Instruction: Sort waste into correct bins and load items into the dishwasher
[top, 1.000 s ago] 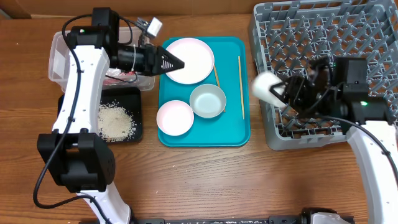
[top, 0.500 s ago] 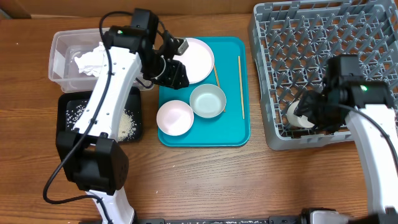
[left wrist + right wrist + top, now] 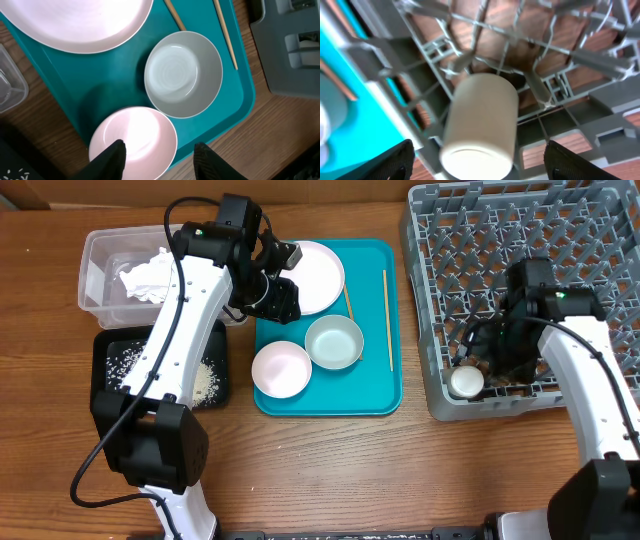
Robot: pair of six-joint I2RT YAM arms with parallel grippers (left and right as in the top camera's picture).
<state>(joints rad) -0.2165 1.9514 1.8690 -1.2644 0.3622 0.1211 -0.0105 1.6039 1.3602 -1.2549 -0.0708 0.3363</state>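
Toward the far right corner of the bench, the dish rack point(image 3: 590, 230) holds the small white cup point(image 3: 466, 382), lodged among the pegs at the rack's near left corner. The right gripper point(image 3: 482, 160) hangs directly over it with its fingers spread wide and touching nothing, so the cup rests on the lattice alone. Whether its mouth faces up or down cannot be told. The pegs close round it, which should stop it rolling.

Over the teal tray point(image 3: 380, 392) at mid-bench, the left gripper point(image 3: 159, 159) is likewise parted and empty. It points down with the pink bowl point(image 3: 132, 142) just under its tips, probably the next piece meant for the rack. The grey bowl point(image 3: 334, 342) sits empty beside that bowl, and the round plate point(image 3: 315, 270) lies toward the far edge. The two chopsticks point(image 3: 387, 320) lie loose, one by the plate and one near the tray's right rim.

At the far left corner, the clear tub point(image 3: 92, 255) contains the crumpled napkin point(image 3: 145, 278). Just nearer, the black tray point(image 3: 104, 392) carries scattered rice grains point(image 3: 207, 380). No red wrapper can be made out.
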